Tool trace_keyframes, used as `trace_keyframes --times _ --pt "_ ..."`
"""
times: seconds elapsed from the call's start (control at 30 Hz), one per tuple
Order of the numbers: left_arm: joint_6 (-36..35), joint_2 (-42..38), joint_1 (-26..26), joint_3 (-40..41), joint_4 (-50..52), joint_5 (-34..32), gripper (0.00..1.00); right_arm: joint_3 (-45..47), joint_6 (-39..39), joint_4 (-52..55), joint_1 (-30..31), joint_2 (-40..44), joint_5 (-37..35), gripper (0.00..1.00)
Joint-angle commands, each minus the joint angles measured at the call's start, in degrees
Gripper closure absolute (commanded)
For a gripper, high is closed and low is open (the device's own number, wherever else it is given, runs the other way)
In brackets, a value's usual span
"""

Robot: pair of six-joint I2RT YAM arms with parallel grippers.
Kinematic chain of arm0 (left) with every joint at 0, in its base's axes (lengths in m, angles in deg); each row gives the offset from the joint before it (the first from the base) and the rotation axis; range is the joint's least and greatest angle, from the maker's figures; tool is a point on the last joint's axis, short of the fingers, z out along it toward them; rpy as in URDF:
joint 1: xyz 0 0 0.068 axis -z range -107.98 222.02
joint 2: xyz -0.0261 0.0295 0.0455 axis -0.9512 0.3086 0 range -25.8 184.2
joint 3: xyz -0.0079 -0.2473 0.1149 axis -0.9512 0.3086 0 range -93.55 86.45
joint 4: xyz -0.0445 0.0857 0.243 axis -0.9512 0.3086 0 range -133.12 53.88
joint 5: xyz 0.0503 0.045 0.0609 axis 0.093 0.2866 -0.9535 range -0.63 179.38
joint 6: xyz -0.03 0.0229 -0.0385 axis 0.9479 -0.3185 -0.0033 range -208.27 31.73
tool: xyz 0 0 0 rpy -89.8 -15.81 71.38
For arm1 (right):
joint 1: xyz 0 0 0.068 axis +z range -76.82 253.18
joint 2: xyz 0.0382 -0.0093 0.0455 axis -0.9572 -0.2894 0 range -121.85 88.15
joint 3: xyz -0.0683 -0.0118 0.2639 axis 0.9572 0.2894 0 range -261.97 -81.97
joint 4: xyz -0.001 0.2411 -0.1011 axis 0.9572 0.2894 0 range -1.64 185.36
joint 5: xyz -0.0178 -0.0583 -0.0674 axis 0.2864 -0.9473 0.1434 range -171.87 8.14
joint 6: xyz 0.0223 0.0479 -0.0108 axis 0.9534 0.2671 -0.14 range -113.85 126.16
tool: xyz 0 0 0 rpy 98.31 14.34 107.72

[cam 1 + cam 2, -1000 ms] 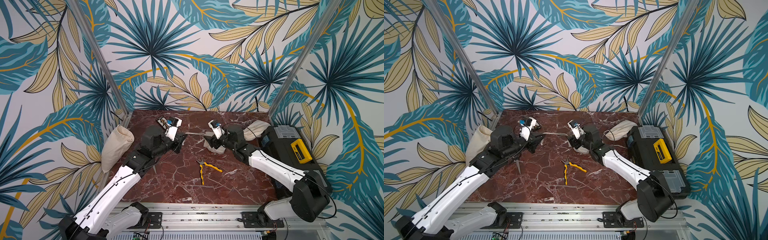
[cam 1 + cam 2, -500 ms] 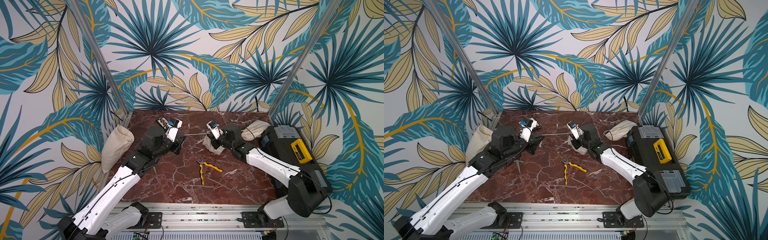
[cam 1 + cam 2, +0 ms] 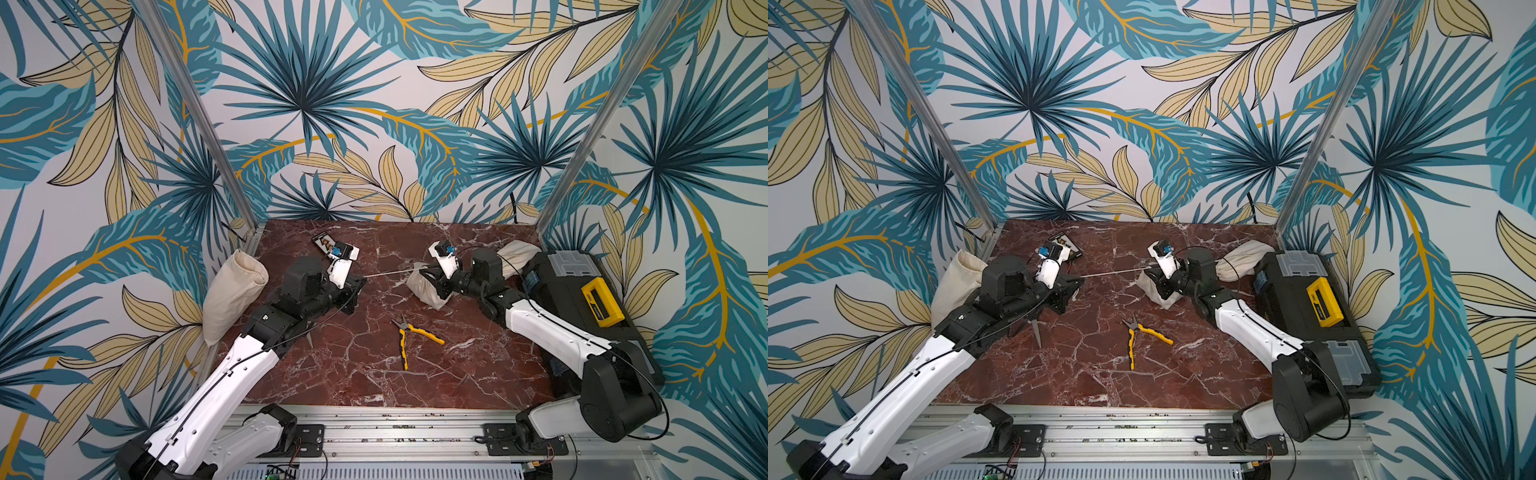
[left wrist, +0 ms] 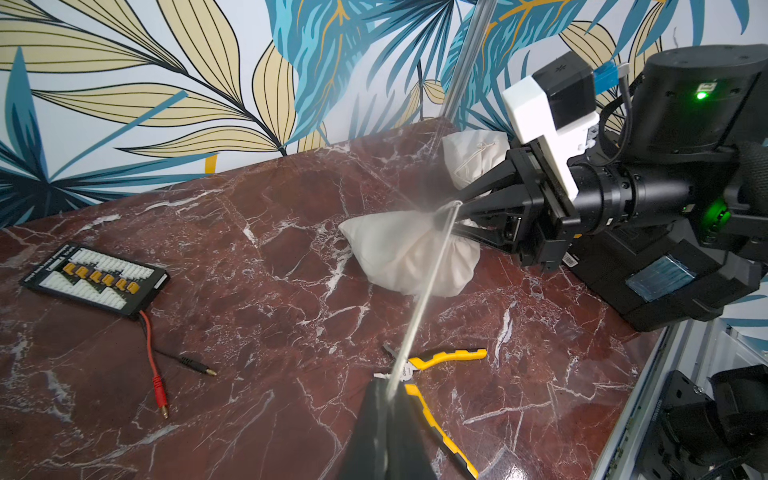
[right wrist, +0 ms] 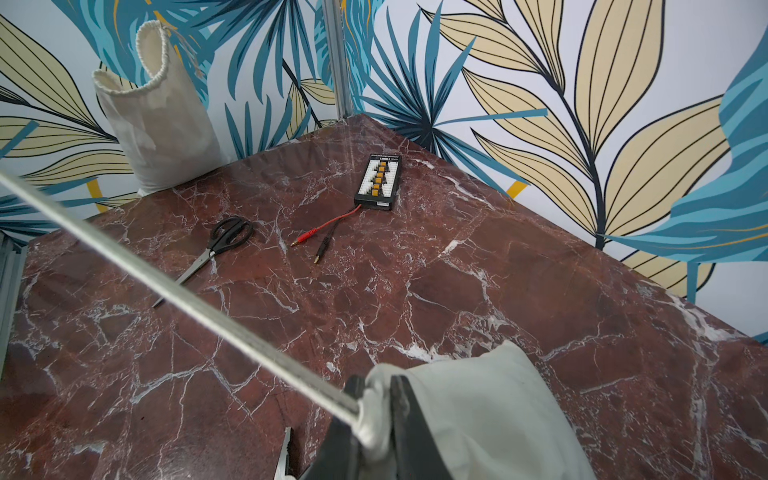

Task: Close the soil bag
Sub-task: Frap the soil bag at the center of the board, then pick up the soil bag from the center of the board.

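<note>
Both top views look down from high over the whole table (image 3: 353, 374); wrist cameras sit low, close, sharing the soil bag (image 4: 399, 257).

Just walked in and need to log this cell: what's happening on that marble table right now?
The two arms are closing the small soil bag. The right gripper pinches its gathered neck, while the left gripper, shut on the drawstring, holds the cord taut between them. The mouth looks cinched; no knot is visible. Yellow pliers lie untouched nearby.
</note>
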Motion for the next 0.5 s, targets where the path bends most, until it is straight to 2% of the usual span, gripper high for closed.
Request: trace_keyframes --times 0.0,0.1,0.17,0.23,0.3,0.4,0.47 --pt "0.9 -12.8 -8.7 -3.3 -0.5 -16.4 1.00 4.8 4.7 16.9 -19.4 -4.7 -41.8 0.87" --pt "1.5 -12.2 -11.2 -3.2 -0.8 -15.2 1.00 4.3 3.7 17.0 -20.4 -4.6 -42.7 0.87" --pt "1.6 -10.0 -11.4 -3.2 -1.6 -12.2 1.00 2.4 2.9 17.4 -20.3 -4.5 -38.1 0.91" --pt "2.4 -6.1 -11.3 -3.2 -3.7 -6.2 1.00 0.2 3.0 15.5 -20.3 -3.5 -31.8 0.94" --pt "2.5 -0.5 -9.2 -3.8 -5.1 -3.4 1.00 -2.4 3.5 12.5 -20.3 -2.0 -26.8 0.99" --pt "0.2 7.4 -3.9 -6.7 -6.2 -6.6 1.00 -10.4 2.4 11.6 -20.5 -2.3 -27.3 1.00" --pt "0.8 12.7 -3.3 -9.5 -8.0 -5.7 1.00 -18.3 0.0 12.6 -21.2 -5.6 -29.9 1.00"
